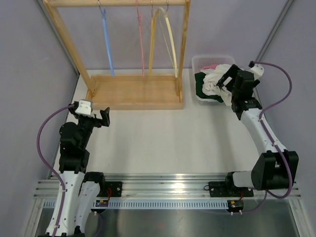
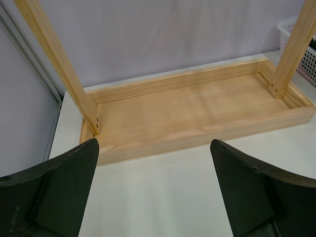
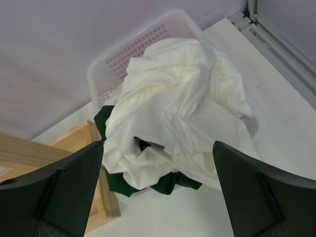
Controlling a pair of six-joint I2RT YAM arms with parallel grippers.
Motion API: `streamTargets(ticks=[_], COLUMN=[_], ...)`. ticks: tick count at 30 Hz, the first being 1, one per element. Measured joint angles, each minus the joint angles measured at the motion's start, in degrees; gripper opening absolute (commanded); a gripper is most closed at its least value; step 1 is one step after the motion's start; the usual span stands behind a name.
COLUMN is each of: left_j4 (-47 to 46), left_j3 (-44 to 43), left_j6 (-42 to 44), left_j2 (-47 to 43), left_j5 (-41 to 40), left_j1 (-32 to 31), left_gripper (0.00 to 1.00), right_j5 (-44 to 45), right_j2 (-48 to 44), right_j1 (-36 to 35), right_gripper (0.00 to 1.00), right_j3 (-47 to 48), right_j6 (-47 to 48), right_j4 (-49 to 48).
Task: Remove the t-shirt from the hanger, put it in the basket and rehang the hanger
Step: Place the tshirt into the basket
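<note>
Pale grey walls close in a white table [image 1: 148, 136]. Toward its back stands a wooden rack [image 1: 133, 94] with a tray-like base. Blue, pink and yellow hangers [image 1: 140, 39] dangle from the rack's top bar, seen almost edge-on from above.

The t-shirt [image 1: 211, 83] is white and lies crumpled in a white basket [image 1: 212, 58] just to the right of the rack's base. It is heaped on a green cloth [image 1: 199, 85]. In my right wrist view the t-shirt fills the basket and spills over its near rim. The green cloth shows from under it on the side toward the rack, where a corner of the rack's base also comes into view.

My right gripper [image 1: 223, 79] hovers above the basket, right of the rack, pointing forward and only slightly down over the heap. Its fingers [image 3: 64, 192] are spread wide, one on either side of the t-shirt's lower folds, and they hold nothing. Whether they brush the fabric I cannot tell.

My left gripper [image 1: 95, 114] hangs over the table just in front of the rack's left end, well apart from the basket. Its fingers [image 2: 54, 192] are spread wide as well, with only bare table and the front edge of the rack's base showing between them.
</note>
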State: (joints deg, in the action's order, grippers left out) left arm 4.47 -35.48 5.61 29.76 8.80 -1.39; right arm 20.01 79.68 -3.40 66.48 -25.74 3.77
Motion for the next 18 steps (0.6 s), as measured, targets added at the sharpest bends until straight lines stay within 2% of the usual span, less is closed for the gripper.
streamTargets(ticks=[10, 18], left_j4=[-1.1, -5.1], left_j3=[1.4, 12.2], left_j6=[-1.5, -4.1], left_j2=[0.0, -3.5], left_j5=[0.8, -5.4], left_j1=[0.0, 0.1], left_gripper=[0.99, 0.99], right_j5=[-12.4, -21.2], right_j2=[-24.0, -37.1], right_j1=[-0.3, -0.4], right_gripper=[1.0, 0.99], right_j3=[-24.8, -43.2], right_j6=[2.7, -0.1], right_j4=[-13.6, -21.2])
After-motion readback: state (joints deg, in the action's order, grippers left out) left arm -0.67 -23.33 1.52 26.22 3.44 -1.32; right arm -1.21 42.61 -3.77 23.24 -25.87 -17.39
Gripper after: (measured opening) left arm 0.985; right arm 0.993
